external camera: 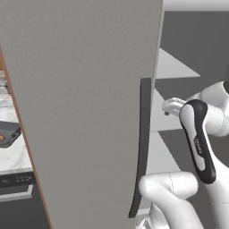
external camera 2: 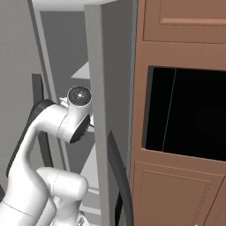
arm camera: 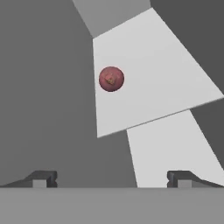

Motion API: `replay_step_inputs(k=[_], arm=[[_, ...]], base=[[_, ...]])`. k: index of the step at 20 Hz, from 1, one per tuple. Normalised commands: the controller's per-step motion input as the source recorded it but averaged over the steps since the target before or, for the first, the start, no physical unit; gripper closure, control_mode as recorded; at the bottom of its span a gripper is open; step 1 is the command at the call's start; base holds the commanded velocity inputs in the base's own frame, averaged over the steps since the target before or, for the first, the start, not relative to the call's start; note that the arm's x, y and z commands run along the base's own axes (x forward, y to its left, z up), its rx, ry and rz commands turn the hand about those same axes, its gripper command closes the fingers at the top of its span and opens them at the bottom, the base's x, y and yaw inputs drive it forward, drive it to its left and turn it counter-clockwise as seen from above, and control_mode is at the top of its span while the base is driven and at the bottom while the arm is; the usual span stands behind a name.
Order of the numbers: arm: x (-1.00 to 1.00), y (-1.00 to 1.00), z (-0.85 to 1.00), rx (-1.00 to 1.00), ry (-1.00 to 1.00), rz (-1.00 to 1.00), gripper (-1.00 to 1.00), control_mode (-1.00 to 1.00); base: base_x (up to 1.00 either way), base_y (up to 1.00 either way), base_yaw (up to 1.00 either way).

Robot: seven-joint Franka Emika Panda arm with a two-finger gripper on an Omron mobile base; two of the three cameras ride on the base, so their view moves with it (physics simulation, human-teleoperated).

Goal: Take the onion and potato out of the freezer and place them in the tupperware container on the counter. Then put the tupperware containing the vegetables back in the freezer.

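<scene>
Reaching into the freezer (external camera: 89, 112) looks like the step in hand: in the hand view the gripper (arm camera: 111, 179) has its two finger tips spread wide at the bottom of the frame, with nothing between them, and the onion (arm camera: 111, 78) sits well ahead, in the upper middle of that frame, alone on a pale shelf (arm camera: 148, 74) near the shelf's inner edge. A second shelf shows below it toward the lower right. In the left base view the tupperware container (external camera: 9, 134) lies at the far left edge on the counter (external camera: 13, 156), with a tan-orange lump in it that is probably the potato (external camera: 2, 138), though too little shows to be sure. The main risk, as I judge it, is the round onion rolling: if one finger touches it before the other, it could roll toward the back wall or off the shelf edge. The approach also looks tight: in the right base view the arm passes beside the door's edge and its dark handle (external camera 2: 121, 176), so a wide swing could knock the door. Coming in too low could drive the fingers into the shelf's front lip rather than over it.
</scene>
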Motion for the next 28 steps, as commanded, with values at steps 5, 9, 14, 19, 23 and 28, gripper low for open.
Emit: replay_step_inputs(k=[5, 9, 14, 19, 23, 28], arm=[[0.50, 0.00, -0.16, 0.11, 0.00, 0.00, -1.00, -1.00], [0.51, 0.11, -0.24, 0.04, 0.00, 0.00, -1.00, -1.00], [0.45, 0.09, -0.20, 0.03, 0.00, -0.02, -1.00, -1.00], [0.50, 0.00, -0.28, 0.08, 0.00, 0.00, -1.00, -1.00], [0.47, 0.00, -0.30, 0.09, 0.00, 0.00, -1.00, -1.00], [0.55, 0.00, -0.17, 0.09, 0.00, -0.01, -1.00, -1.00]], base=[[0.00, 0.00, 0.00], [0.00, 0.00, 0.00], [0.00, 0.00, 0.00], [0.00, 0.00, 0.00], [0.00, 0.00, 0.00], [0.00, 0.00, 0.00]])
